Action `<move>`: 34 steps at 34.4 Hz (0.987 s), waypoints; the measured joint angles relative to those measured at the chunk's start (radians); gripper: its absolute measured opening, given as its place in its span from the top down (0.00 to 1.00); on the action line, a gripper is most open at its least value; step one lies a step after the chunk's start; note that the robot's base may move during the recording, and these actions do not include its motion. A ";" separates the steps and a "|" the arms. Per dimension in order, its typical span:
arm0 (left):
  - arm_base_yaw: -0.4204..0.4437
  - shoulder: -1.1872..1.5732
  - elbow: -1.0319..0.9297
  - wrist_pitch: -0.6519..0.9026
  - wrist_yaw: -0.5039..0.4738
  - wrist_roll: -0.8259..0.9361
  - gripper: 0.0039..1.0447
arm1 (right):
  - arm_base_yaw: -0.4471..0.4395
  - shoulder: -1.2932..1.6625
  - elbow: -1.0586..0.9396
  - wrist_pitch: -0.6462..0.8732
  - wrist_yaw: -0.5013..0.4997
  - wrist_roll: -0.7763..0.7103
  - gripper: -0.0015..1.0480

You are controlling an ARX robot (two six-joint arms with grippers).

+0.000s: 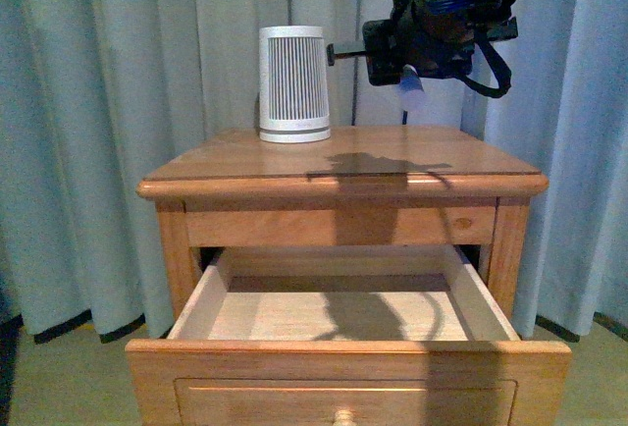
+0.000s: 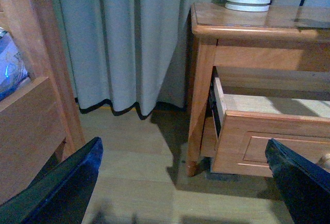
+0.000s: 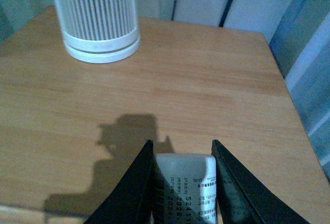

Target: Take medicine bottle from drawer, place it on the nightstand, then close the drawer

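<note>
- Medicine bottle [image 3: 184, 182], tiny, white and cylindrical (printed label showing), sits clamped in the black right end effector [image 3: 181, 152] above the honey-brown wooden bedside desk [image 1: 412, 156].
- Pale-lined upper wooden drawer [image 1: 343, 362] stands pulled out.
- Black left end effector [image 2: 183, 182] gapes wide, empty, near the floor [image 2: 144, 172].

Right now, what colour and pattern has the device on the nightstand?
The device is white with thin vertical grey slats; right wrist view shows it best.
</note>
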State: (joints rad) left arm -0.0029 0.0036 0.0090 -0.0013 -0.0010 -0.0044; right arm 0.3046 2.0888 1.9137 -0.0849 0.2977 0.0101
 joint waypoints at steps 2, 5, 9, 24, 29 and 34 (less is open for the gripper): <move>0.000 0.000 0.000 0.000 0.000 0.000 0.06 | -0.015 0.052 0.073 -0.037 0.000 0.015 0.72; 0.000 0.000 0.000 0.000 0.000 0.000 0.06 | -0.036 0.150 0.198 -0.103 0.002 0.045 0.72; 0.000 0.000 0.000 0.000 0.000 0.000 0.06 | -0.055 0.301 0.372 -0.182 0.012 0.087 0.72; 0.000 0.000 0.000 0.000 0.000 0.000 0.06 | -0.045 0.418 0.488 -0.158 0.039 0.126 0.45; 0.000 0.000 0.000 0.000 0.000 0.000 0.06 | -0.049 0.418 0.445 -0.139 0.043 0.126 0.25; 0.000 0.000 0.000 0.000 0.000 0.000 0.06 | -0.051 0.401 0.421 -0.118 0.043 0.126 0.05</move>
State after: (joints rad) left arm -0.0029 0.0036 0.0090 -0.0013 -0.0013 -0.0044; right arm 0.2535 2.4897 2.3348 -0.2031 0.3408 0.1364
